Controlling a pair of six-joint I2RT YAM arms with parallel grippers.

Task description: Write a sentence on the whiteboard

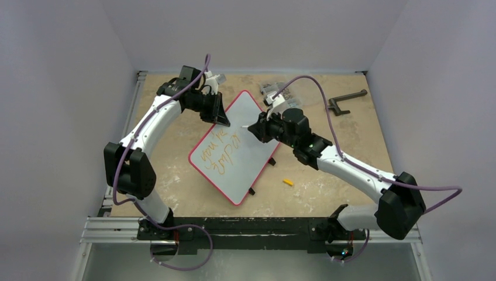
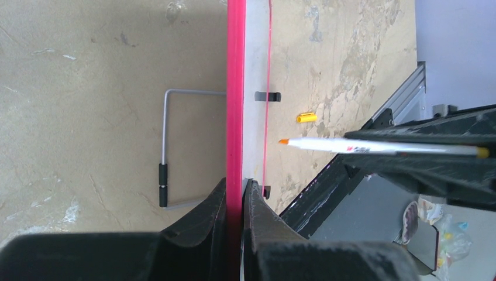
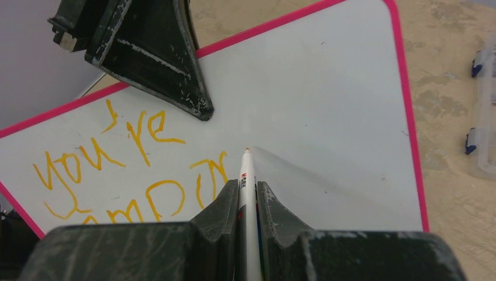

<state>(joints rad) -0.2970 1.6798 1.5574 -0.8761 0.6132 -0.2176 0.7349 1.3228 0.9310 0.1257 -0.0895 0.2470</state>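
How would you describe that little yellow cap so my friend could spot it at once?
Find the whiteboard in the middle of the table. Just off its near right edge lies the cap. It alone is small, yellow-orange and loose; the nearby black tabs are attached to the board.

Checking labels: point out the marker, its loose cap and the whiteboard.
marker (image 3: pixel 246 172): right wrist view, white barrel behind the tip.
cap (image 1: pixel 288 182): top external view, middle of the cap.
whiteboard (image 1: pixel 254 161): top external view, bare white face.

The right pincer (image 3: pixel 247 187) grips a marker (image 3: pixel 246 167), orange tip over the whiteboard (image 3: pixel 327 88) beside the sentence (image 3: pixel 140 140).
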